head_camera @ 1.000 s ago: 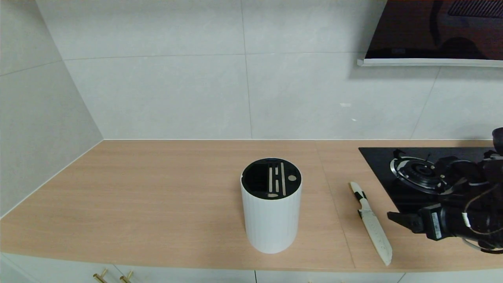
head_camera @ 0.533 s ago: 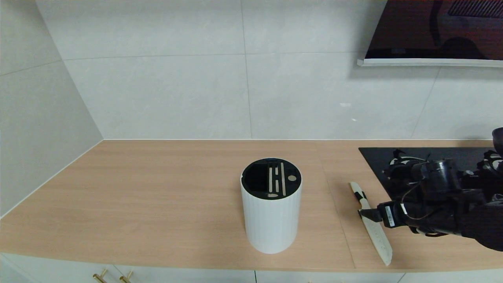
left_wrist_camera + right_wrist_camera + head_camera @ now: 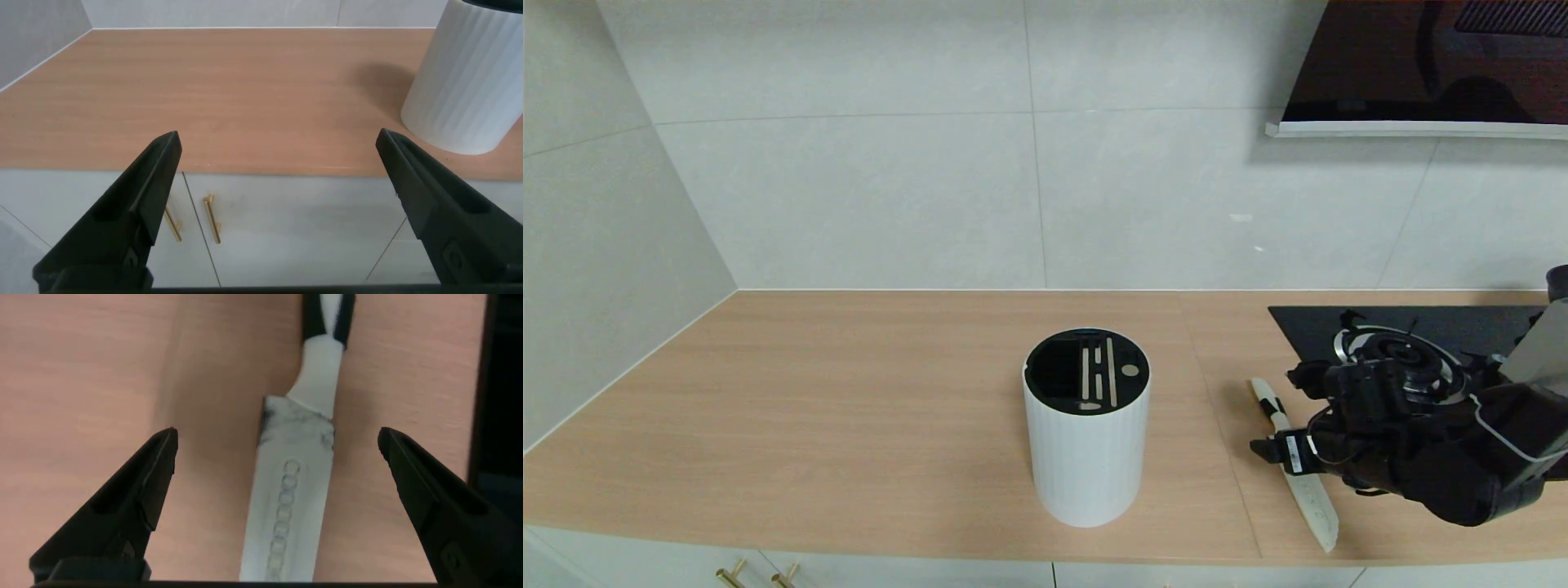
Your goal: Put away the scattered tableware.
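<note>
Ana: What is the biggest thing there?

Ben: The counter [image 3: 849,425]. A tall white holder [image 3: 1086,457] stands on it, with slots [image 3: 1098,371] in its black top. A stove [image 3: 1307,327] sits at the right end.

Ana: And the knife?

Ben: The knife [image 3: 298,482] lies flat on the counter, between the holder and the stove. Its handle [image 3: 1266,400] points to the wall. Its tip points to the front edge.

Ana: Will it be hard to pick up?

Ben: A bit, most likely. It looks stiff, thin and light. It lies very flat, so fingers could slide off the smooth blade [image 3: 286,514]. The blade is surely sharp too. The black and white handle is thicker, so that looks like the best place to hold it.

Ana: Where is the robot's right arm?

Ben: Low over the right part of the counter. The right gripper [image 3: 276,441] hangs over the knife, about where the blade meets the handle. Its fingers are wide apart, one on each side, and it holds nothing.

Ana: And the left one?

Ben: The left gripper [image 3: 278,147] is held back in front of the counter, well short of the holder. Its fingers are wide apart too, with nothing in them.
</note>
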Tool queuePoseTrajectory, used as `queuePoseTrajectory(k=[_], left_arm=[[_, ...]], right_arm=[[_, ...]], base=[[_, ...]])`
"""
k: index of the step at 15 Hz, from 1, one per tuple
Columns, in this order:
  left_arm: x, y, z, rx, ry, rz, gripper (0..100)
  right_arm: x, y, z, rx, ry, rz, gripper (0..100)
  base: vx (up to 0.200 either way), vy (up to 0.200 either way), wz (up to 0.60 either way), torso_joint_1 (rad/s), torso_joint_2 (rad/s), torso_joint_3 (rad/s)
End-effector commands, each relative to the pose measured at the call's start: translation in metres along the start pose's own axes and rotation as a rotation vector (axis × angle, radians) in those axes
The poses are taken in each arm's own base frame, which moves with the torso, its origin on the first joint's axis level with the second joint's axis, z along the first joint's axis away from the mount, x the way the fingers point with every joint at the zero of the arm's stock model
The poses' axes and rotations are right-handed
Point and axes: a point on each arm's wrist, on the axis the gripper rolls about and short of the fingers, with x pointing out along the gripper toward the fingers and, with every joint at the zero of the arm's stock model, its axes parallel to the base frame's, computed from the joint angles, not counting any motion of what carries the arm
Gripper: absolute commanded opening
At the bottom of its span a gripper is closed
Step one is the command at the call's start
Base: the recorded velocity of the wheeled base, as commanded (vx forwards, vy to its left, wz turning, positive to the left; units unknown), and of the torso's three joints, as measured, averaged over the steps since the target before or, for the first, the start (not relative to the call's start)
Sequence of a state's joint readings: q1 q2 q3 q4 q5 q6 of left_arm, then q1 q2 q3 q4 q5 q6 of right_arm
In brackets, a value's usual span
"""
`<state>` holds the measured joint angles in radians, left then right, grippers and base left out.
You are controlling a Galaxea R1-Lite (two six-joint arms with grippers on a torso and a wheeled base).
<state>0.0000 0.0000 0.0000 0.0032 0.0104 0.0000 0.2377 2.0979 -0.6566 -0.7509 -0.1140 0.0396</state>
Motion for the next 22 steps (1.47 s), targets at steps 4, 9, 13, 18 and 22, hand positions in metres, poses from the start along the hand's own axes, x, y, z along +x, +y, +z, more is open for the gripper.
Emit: queuePoseTrajectory(k=[4, 9, 13, 18, 22], left_arm=[[0.000, 0.000, 0.000, 0.000, 0.001, 0.000, 100], [0.000, 0.000, 0.000, 0.000, 0.000, 0.000, 100], [0.000, 0.000, 0.000, 0.000, 0.001, 0.000, 100], [0.000, 0.000, 0.000, 0.000, 0.000, 0.000, 100], [0.000, 0.000, 0.000, 0.000, 0.000, 0.000, 100]], right_arm=[[0.022, 0.001, -0.004, 0.057, 0.024, -0.015, 100], [0.029, -0.001, -0.007, 0.067, 0.033, -0.056, 100], [0.030, -0.004, -0.007, 0.072, 0.030, -0.062, 0], [0.029, -0.006, -0.009, 0.074, 0.038, -0.067, 0], [0.027, -0.006, -0.006, 0.075, 0.029, -0.067, 0]], base=[[0.000, 0.000, 0.00, 0.000, 0.00, 0.000], [0.000, 0.000, 0.00, 0.000, 0.00, 0.000], [0.000, 0.000, 0.00, 0.000, 0.00, 0.000], [0.000, 0.000, 0.00, 0.000, 0.00, 0.000], [0.000, 0.000, 0.00, 0.000, 0.00, 0.000]])
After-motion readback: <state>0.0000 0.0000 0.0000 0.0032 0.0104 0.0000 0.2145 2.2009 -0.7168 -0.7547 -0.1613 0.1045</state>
